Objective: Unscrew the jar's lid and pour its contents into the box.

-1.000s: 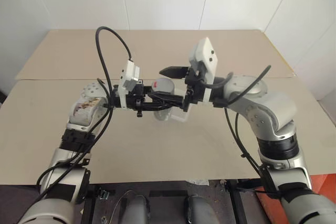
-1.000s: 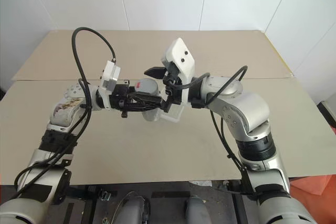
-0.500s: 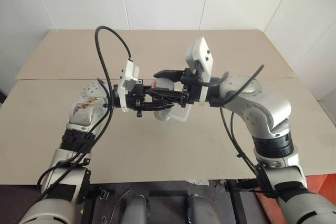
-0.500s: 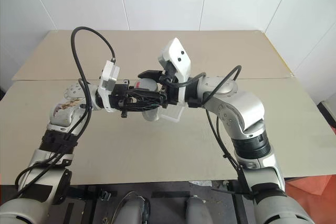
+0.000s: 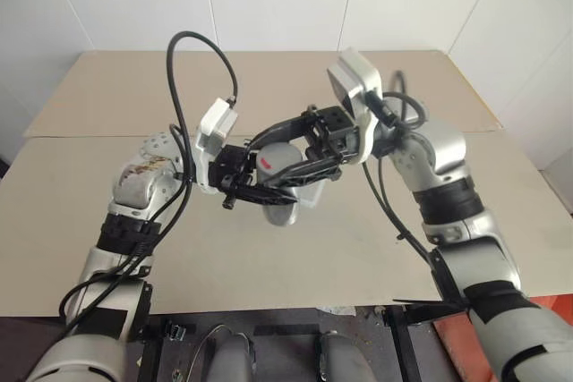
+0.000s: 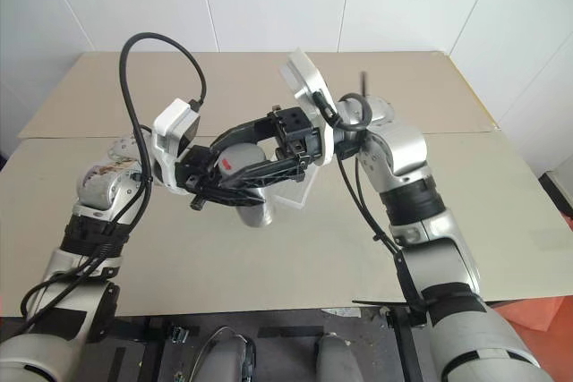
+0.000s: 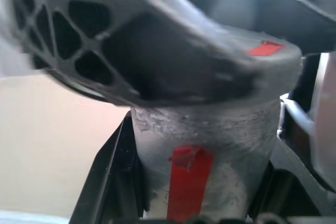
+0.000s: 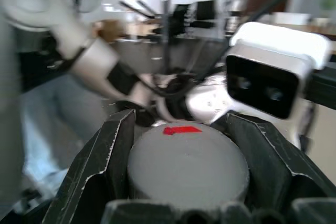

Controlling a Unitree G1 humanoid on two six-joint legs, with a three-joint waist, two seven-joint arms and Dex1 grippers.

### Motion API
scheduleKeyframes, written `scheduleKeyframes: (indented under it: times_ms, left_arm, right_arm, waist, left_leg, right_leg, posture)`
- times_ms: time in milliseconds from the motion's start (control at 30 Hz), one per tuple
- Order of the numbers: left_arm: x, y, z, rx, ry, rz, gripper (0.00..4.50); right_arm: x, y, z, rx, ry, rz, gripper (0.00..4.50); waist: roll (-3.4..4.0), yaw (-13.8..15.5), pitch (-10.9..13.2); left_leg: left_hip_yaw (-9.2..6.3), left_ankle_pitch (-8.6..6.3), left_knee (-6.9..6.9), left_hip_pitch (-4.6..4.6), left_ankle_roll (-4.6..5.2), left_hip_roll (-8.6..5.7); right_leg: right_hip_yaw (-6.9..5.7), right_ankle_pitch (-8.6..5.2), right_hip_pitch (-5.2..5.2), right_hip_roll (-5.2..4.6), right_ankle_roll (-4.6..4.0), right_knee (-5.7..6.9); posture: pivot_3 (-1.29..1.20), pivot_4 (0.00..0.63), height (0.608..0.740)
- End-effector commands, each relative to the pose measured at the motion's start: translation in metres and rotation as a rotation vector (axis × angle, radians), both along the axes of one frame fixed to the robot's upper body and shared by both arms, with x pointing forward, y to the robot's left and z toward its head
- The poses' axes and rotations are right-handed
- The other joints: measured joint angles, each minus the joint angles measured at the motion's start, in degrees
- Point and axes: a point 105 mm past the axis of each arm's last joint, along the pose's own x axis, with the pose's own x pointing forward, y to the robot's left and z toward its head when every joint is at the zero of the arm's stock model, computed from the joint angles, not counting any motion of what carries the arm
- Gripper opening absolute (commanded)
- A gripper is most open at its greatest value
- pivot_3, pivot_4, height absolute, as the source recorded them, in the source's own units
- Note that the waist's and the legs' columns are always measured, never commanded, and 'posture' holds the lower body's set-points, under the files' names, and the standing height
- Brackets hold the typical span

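Observation:
The jar [image 5: 283, 199] hangs upright above the table, frosted, with a red mark [image 7: 190, 178] on its side. My left gripper [image 5: 303, 182] reaches in from the left and is shut on the jar's body. The grey lid [image 8: 187, 169] sits on the jar's top and bears a small red mark [image 8: 181, 129]. My right gripper [image 5: 269, 160] comes from the right, its fingers [image 8: 112, 153] shut on either side of the lid. The box [image 6: 294, 187] lies on the table just behind the jar, partly covered by it. The contents cannot be made out through the jar's wall.
The tan table [image 5: 107, 96] stretches wide on all sides, with a seam [image 5: 81, 136] across its width. White walls stand behind it. Black cables [image 5: 192, 51] loop above my left arm.
My right gripper has swung round and closed on the lid, where it stood open before. Both hands have drawn the jar back towards me and a little higher.

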Motion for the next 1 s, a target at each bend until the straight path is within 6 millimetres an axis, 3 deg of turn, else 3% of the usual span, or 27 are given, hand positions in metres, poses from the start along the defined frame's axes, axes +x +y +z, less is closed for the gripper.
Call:
scheduleKeyframes:
  times_ms: [33,133,300,333,667,800,1000]
  left_arm:
    - [-0.018,-0.004,0.025,-0.052,-0.046,-0.129,1.93]
    - [-0.018,-0.005,0.025,-0.046,-0.063,-0.133,1.93]
    - [-0.009,0.001,0.023,-0.06,-0.082,-0.067,1.93]
    - [-0.007,0.003,0.022,-0.063,-0.083,-0.045,1.93]
    - [0.025,0.028,0.009,-0.089,-0.137,0.292,1.93]
    - [0.03,0.03,-0.001,-0.077,-0.139,0.351,1.93]
    - [0.028,0.021,-0.006,-0.084,-0.132,0.334,1.93]
  right_arm:
    - [-0.006,0.005,-0.006,-0.039,-0.069,0.103,2.74]
    - [-0.003,0.006,-0.006,-0.04,-0.08,0.103,2.74]
    - [0.006,0.001,-0.002,0.0,-0.088,0.043,4.37]
    - [0.007,-0.001,0.001,0.024,-0.097,0.014,4.47]
    - [0.004,-0.032,0.011,0.163,-0.148,-0.422,4.47]
    - [0.005,-0.02,0.006,0.135,-0.136,-0.61,4.47]
    - [0.0,0.007,0.009,0.143,-0.118,-0.678,4.47]
  waist:
    - [0.02,-0.2,0.0]
    - [0.03,-0.2,0.0]
    - [0.03,0.3,0.0]
    - [0.03,0.3,0.0]
    - [0.04,0.6,0.0]
    - [0.04,0.2,0.0]
    - [0.04,0.5,0.0]
  left_leg:
    - [0.0,0.0,0.0,0.0,0.0,0.0]
    - [-0.01,0.0,0.01,0.0,0.0,-0.01]
    - [-0.01,0.0,0.04,-0.01,0.0,0.0]
    - [-0.01,0.0,0.05,-0.01,0.0,-0.01]
    - [-0.01,0.0,0.06,-0.04,0.0,-0.02]
    - [-0.01,0.0,0.04,-0.01,0.0,0.0]
    - [0.0,0.0,0.05,-0.02,0.0,-0.03]
  right_leg:
    - [0.01,0.0,-0.02,-0.02,0.0,0.01]
    - [0.0,0.0,-0.02,-0.03,0.0,0.01]
    - [-0.02,0.0,-0.01,-0.02,0.0,0.01]
    - [-0.01,0.0,-0.01,-0.02,0.0,0.02]
    - [-0.02,0.0,-0.03,-0.06,0.0,0.01]
    - [0.01,0.0,-0.06,-0.02,0.0,0.08]
    - [0.0,0.0,-0.03,-0.05,0.0,0.04]
  posture:
    - [0.0,0.15,0.74]
    - [0.0,0.15,0.74]
    - [0.0,0.15,0.74]
    - [0.0,0.15,0.74]
    - [0.0,0.15,0.74]
    - [0.0,0.15,0.74]
    - [0.0,0.15,0.74]
